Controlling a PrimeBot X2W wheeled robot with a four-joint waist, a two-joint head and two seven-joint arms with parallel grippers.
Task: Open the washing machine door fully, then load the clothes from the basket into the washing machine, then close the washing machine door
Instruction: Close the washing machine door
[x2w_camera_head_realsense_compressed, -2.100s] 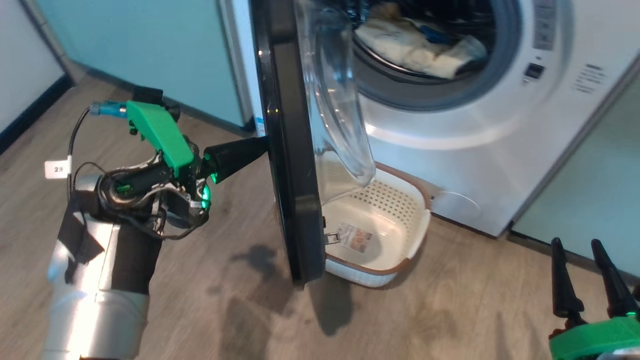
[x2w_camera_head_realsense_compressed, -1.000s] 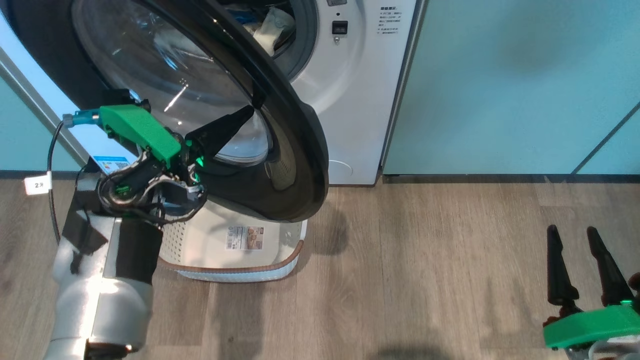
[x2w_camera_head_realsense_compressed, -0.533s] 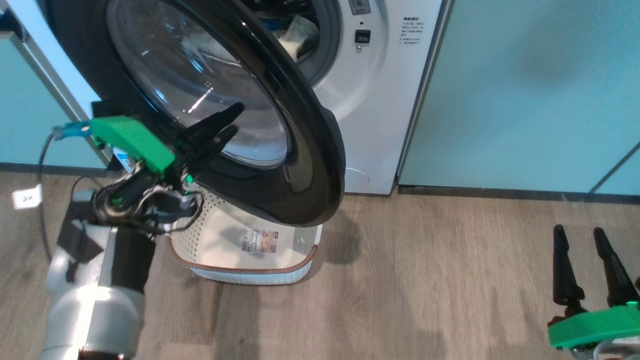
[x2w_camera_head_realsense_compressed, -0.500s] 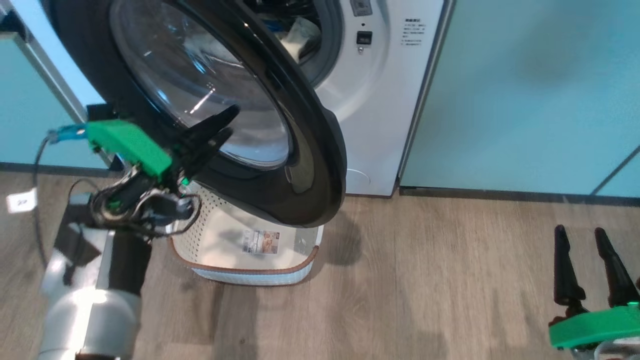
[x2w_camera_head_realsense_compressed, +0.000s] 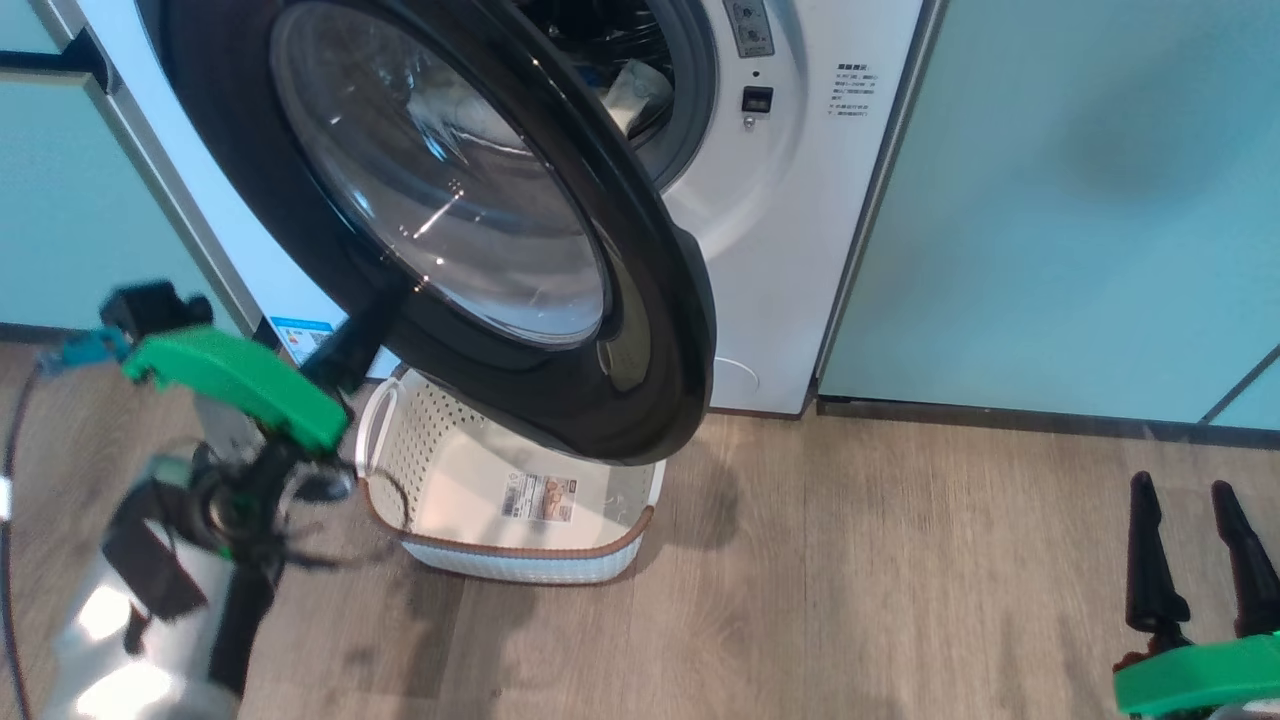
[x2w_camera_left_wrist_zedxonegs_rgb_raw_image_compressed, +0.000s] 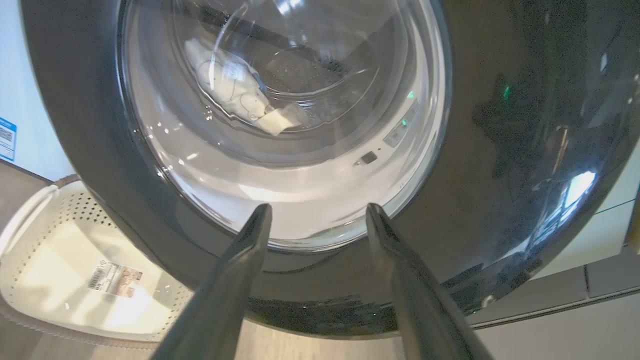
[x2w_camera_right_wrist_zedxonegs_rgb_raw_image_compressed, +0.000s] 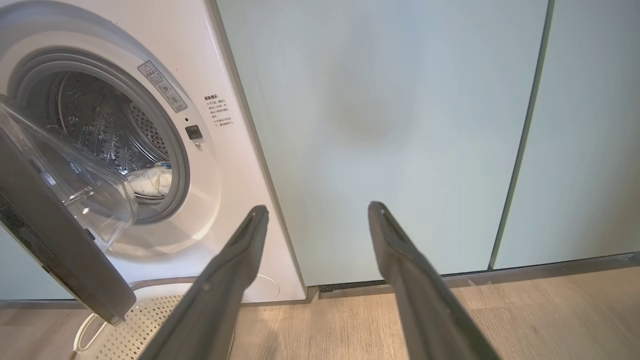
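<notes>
Head view is showing the washing machine door (x2w_camera_head_realsense_compressed: 450, 200) standing partly open. It is swinging out from the washing machine (x2w_camera_head_realsense_compressed: 790, 250) at an angle, and its free edge is leaving a gap through which the drum is showing. The door's lower rim is hanging over the basket (x2w_camera_head_realsense_compressed: 520, 565), which is sitting on the wooden floor (x2w_camera_head_realsense_compressed: 850, 560) just in front of the machine. Right of the basket the floor is lying open up to the mint green cabinets (x2w_camera_head_realsense_compressed: 1050, 200). The right gripper (x2w_camera_head_realsense_compressed: 1183, 490) is hovering there, well apart from the door, its fingers spread and gripping nothing.

Left wrist view is showing the left gripper (x2w_camera_left_wrist_zedxonegs_rgb_raw_image_compressed: 316, 212) pointing at the door's lower rim from close by. Its two fingers are standing wide apart with nothing between them. Whether the tips are touching the rim cannot be told.

The clothes (x2w_camera_head_realsense_compressed: 635, 95) are lying inside the drum, and the basket is holding only its paper label (x2w_camera_head_realsense_compressed: 540, 497).

Counting: one door, one basket with one white handle (x2w_camera_head_realsense_compressed: 375, 430) showing, one label, two grippers with two fingers each. Pale fabric is visible in the drum, but its pieces cannot be counted.
</notes>
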